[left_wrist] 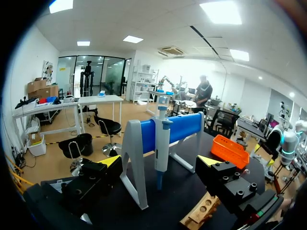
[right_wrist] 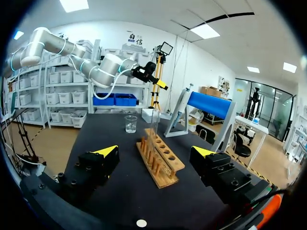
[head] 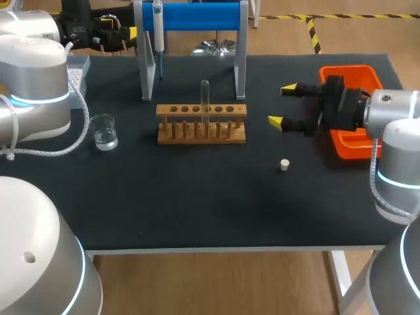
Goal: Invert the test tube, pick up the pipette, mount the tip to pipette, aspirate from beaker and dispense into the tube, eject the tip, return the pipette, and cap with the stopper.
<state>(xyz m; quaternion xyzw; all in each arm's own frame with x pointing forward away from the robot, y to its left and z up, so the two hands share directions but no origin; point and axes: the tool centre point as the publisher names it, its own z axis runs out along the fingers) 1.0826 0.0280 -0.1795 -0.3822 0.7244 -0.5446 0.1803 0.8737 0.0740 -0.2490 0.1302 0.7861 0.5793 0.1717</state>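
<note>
- Directions take the table's point(head: 216, 210) far edge as 12 o'clock, as the head view shows it.
- The right gripper point(head: 282, 105) is released: its two yellow-tipped fingers stand wide apart with nothing between them. It hovers above the table, pointing towards 9 o'clock.
- The left gripper point(left_wrist: 159, 162) is also released, its fingers spread wide and holding nothing. It sits at the table's far left corner, pointing towards 3 o'clock.
- The pipette point(left_wrist: 161, 148) hangs upright on the blue stand point(head: 197, 16), straight ahead of the left gripper and clear of both its fingers.
- The test tube point(head: 205, 102) stands upright near the middle of the wooden rack point(head: 200, 134), at 9 o'clock from the right gripper. In the right wrist view it is ahead of the fingers and apart from them.
- The rack lies at 6 o'clock from the blue stand, just in front of its legs.
- The stopper point(head: 284, 165), small and white, lies alone on the table at 6 o'clock from the right gripper and about 4 o'clock from the rack.
- The beaker point(head: 104, 131), with clear liquid in the bottom, stands at 9 o'clock from the rack, well apart from it.
- An orange tray point(head: 348, 72) sits at 3 o'clock from the right gripper, partly under that arm's wrist.
- A grey perforated box point(head: 82, 65) sits at 12 o'clock from the beaker, partly hidden by the left arm.
</note>
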